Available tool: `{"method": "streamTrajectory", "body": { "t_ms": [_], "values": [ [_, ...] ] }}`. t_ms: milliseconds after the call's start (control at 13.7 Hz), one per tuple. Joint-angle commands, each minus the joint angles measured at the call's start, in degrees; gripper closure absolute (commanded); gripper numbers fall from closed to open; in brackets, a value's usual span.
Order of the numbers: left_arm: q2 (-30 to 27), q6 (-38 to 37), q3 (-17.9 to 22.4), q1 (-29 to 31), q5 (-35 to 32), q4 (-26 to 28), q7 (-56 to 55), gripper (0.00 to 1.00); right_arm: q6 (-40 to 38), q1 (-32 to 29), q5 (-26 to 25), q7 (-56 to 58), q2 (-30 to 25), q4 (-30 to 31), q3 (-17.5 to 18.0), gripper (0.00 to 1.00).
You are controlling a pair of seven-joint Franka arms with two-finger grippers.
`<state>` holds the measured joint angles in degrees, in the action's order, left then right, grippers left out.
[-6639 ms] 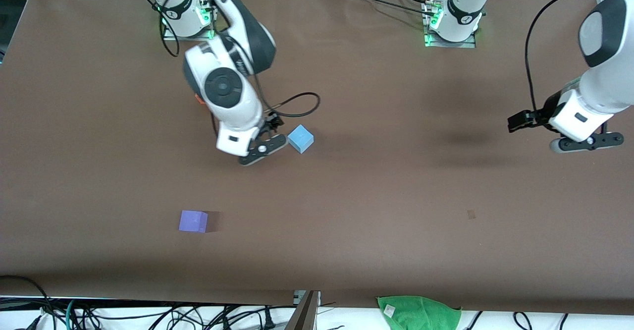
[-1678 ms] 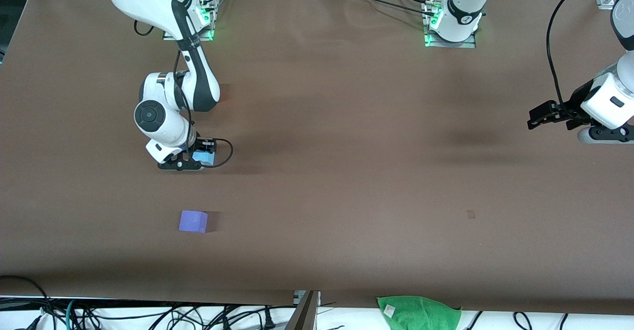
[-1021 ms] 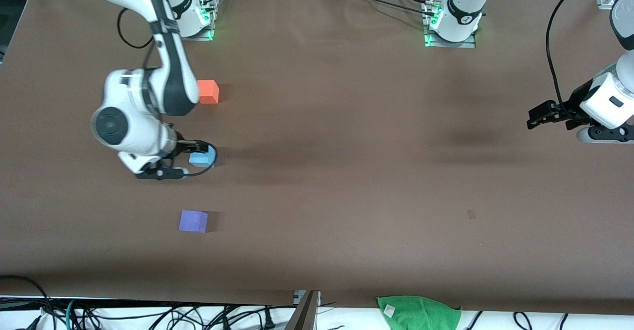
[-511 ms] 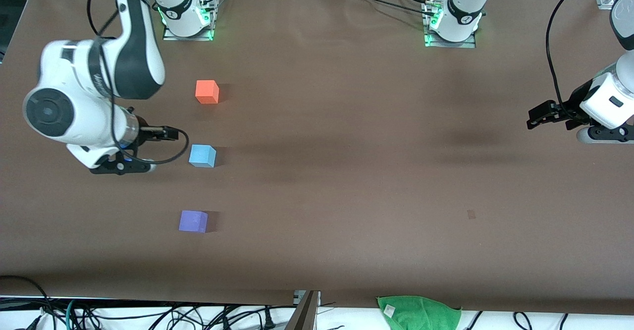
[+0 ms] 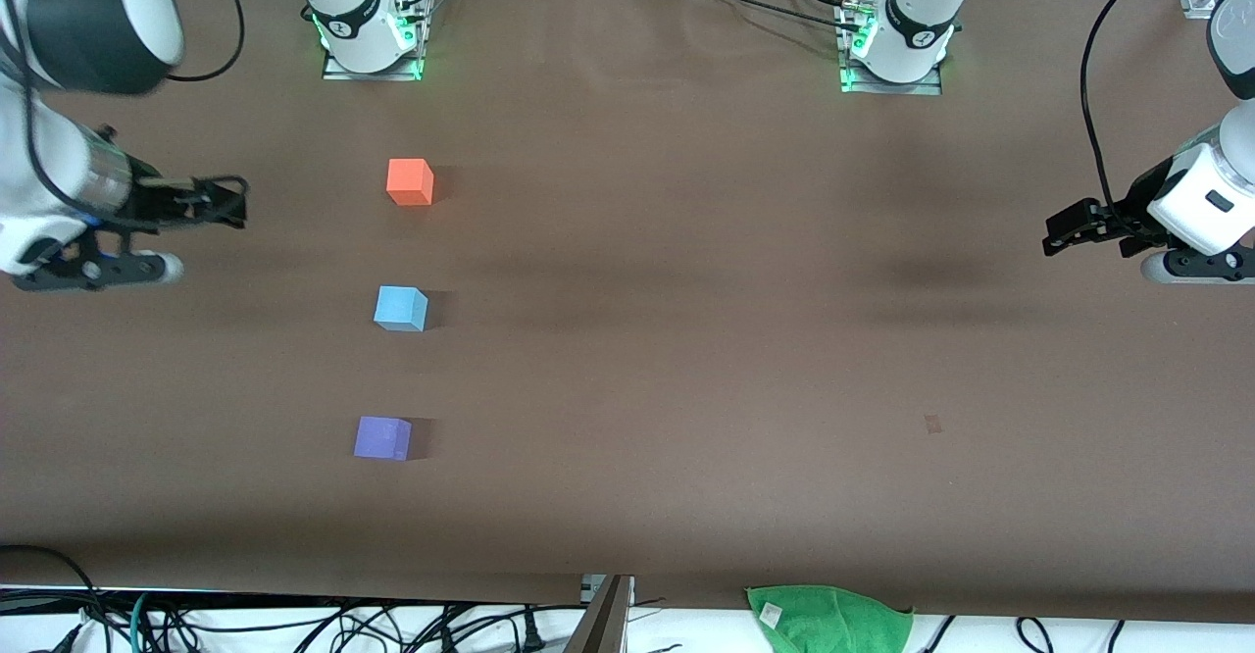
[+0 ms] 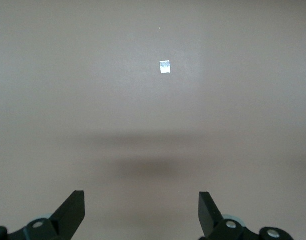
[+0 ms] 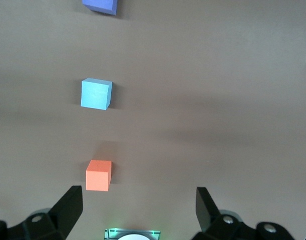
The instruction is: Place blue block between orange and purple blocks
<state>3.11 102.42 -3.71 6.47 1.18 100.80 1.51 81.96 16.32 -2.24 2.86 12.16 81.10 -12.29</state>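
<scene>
The blue block (image 5: 400,308) sits on the brown table, in line between the orange block (image 5: 410,182) and the purple block (image 5: 382,437); the orange one is farthest from the front camera and the purple one nearest. All three show in the right wrist view: blue (image 7: 96,93), orange (image 7: 98,175), purple (image 7: 100,6). My right gripper (image 5: 233,204) is open and empty, raised over bare table at the right arm's end, its jaws wide apart in the right wrist view (image 7: 138,205). My left gripper (image 5: 1057,233) waits open and empty over the left arm's end (image 6: 141,207).
A green cloth (image 5: 828,619) lies at the table's near edge. A small mark (image 5: 932,424) is on the table surface and shows in the left wrist view (image 6: 165,66). The arm bases (image 5: 368,25) (image 5: 897,40) stand along the table's edge farthest from the camera.
My right gripper carried the blue block to the spot between the orange and purple blocks, let it go, then rose and drew away toward the right arm's end. The left arm drew back a little.
</scene>
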Motion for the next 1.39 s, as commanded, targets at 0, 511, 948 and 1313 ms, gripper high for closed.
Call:
{"method": "streamTrajectory", "body": {
  "t_ms": [0,511,948,1313],
  "values": [
    [-0.56,-0.56,0.02,-0.05,0.4,0.01,0.69,0.0,0.21,-6.9,-1.72,0.12,-5.03,4.49,6.83,0.0],
    [-0.82,-1.0,-0.34,-0.14,0.4,0.1,0.68,0.0,3.64,-14.3,-1.81,0.74,-13.56,8.37,13.78,0.0],
    [-0.82,-1.0,-0.34,-0.05,0.4,0.01,0.68,0.0,-0.04,-14.3,1.18,-1.37,-13.21,8.72,12.2,0.0],
    [-0.82,-1.0,-0.34,0.12,0.4,-0.08,0.51,0.0,0.48,-14.21,1.18,-0.67,-11.37,7.5,12.2,0.0]
  ]
}}
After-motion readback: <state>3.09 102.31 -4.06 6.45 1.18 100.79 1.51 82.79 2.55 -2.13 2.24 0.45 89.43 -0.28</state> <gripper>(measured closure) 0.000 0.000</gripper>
